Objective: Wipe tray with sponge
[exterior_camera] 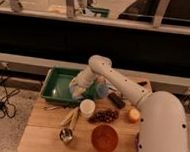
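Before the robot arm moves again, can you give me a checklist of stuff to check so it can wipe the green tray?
1. Gripper at the tray: ok, it is low over the tray's right end.
2. Sponge in the gripper: cannot tell, the arm's end hides it.
3. Tray resting on the table: ok, it sits flat at the back left.
4. Room to wipe leftward: ok, green floor shows to the left of the gripper.
5. White cup out of the way: ok, it stands outside the tray, though close to its front rim.
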Motion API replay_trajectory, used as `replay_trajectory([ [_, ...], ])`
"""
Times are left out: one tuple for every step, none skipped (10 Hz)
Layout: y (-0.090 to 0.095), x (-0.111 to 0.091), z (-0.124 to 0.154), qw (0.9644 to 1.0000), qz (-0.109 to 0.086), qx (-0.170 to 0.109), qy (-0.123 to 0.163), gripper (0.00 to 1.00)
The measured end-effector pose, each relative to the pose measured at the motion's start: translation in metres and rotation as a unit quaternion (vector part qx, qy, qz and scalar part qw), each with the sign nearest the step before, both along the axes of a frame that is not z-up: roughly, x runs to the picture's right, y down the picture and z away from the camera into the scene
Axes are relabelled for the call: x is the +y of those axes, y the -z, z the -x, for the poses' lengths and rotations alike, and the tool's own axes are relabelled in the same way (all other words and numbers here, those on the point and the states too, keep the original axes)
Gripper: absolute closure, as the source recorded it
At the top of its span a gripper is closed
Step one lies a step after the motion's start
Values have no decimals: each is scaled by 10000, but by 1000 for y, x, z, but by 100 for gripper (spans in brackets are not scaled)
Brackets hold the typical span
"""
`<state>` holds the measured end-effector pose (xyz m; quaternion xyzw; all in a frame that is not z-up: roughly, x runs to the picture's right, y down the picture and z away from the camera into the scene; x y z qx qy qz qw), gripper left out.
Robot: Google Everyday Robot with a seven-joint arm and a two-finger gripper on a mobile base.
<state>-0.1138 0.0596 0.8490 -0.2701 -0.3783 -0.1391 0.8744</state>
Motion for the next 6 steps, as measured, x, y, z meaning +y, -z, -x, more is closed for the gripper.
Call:
replay_trajectory([
  [11,-9,1,9999,-109,-60,-28,50],
  [21,-16,2,9997,-209,-121,-48,50],
  [34,-23,6,9992,-323,-229,-78,50],
  [50,-29,9,9982,-452,-378,-137,50],
  [57,-30,7,9976,-498,-434,-182,50],
  [57,-30,8,9976,-499,-444,-185,50],
])
